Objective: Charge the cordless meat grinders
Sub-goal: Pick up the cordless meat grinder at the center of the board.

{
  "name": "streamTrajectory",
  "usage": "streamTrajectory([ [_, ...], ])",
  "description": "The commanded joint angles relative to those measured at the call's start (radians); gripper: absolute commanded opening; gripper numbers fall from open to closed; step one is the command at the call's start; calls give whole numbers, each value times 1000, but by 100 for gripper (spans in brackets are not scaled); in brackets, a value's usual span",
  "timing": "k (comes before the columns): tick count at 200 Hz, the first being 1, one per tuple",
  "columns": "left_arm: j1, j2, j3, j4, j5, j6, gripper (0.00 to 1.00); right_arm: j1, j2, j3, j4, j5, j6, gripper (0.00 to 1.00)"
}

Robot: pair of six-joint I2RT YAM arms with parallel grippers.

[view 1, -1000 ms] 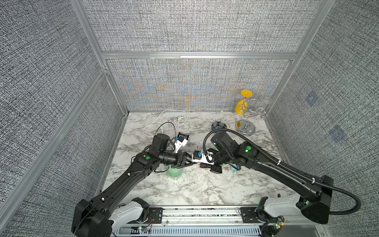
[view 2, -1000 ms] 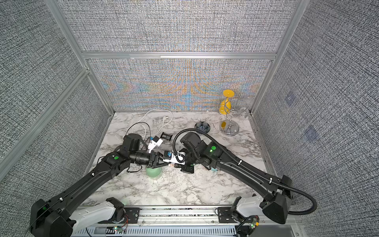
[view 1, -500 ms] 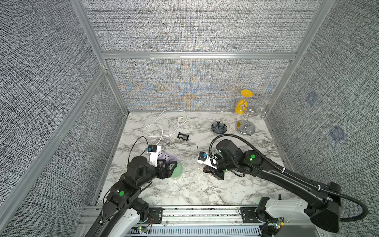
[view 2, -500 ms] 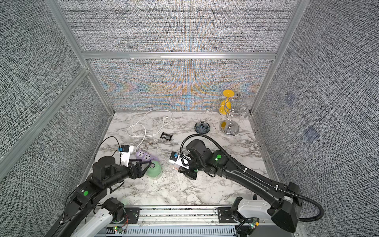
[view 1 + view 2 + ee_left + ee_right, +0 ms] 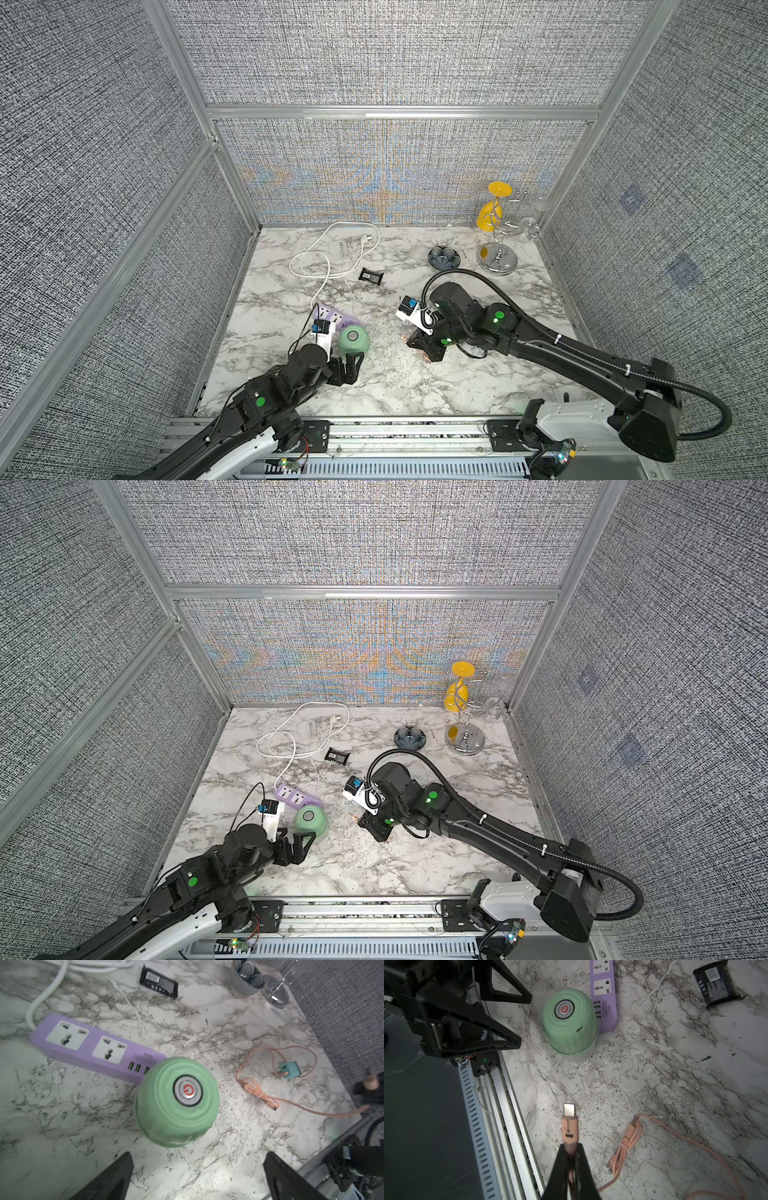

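Right wrist view: the right gripper (image 5: 570,1148) clamps the peach cable plug (image 5: 570,1126), while the left gripper (image 5: 524,1021) stands wide apart just beside the meat grinder (image 5: 569,1026).

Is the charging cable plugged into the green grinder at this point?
Not plugged in. The right end effector pinches the pink cable plug apart from the grinder, whose side port shows empty.

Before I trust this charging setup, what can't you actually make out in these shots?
Teal adapter: hidden by the right arm in both top views.
Charging port on the grinder: too small in both top views, faces away in left wrist view.
Black packet print: blurred or too small everywhere.
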Motion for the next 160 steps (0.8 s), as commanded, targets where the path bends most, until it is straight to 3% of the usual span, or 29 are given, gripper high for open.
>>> streamTrajectory([
  [1,-23,34,-37,126,-72,-12,99,0,6,-7,21,-7,31,0],
  [67,-73,44,-122,292,-224,79,99,-11,-28,-36,47,-3,41,0],
  [160,-83,128,-180,487,-258,168,99,-28,-11,-41,64,-3,62,0],
])
